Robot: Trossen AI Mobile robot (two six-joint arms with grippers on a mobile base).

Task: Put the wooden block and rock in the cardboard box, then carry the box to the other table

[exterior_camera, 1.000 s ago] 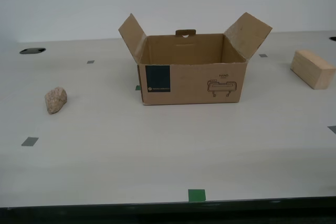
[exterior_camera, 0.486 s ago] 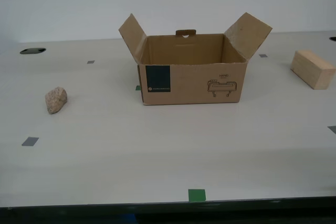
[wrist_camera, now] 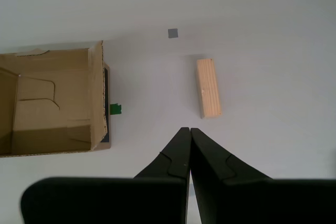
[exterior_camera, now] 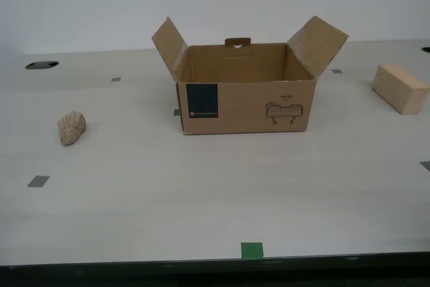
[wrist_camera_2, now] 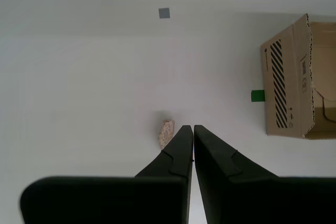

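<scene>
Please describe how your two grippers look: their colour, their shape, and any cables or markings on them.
My first gripper and my second gripper look the same: two matte black fingers that taper from a broad, rounded black base to narrow tips, each finger with a small stepped notch on its inner face. No cables or markings show in the wrist views. The exterior view shows neither arm.
</scene>
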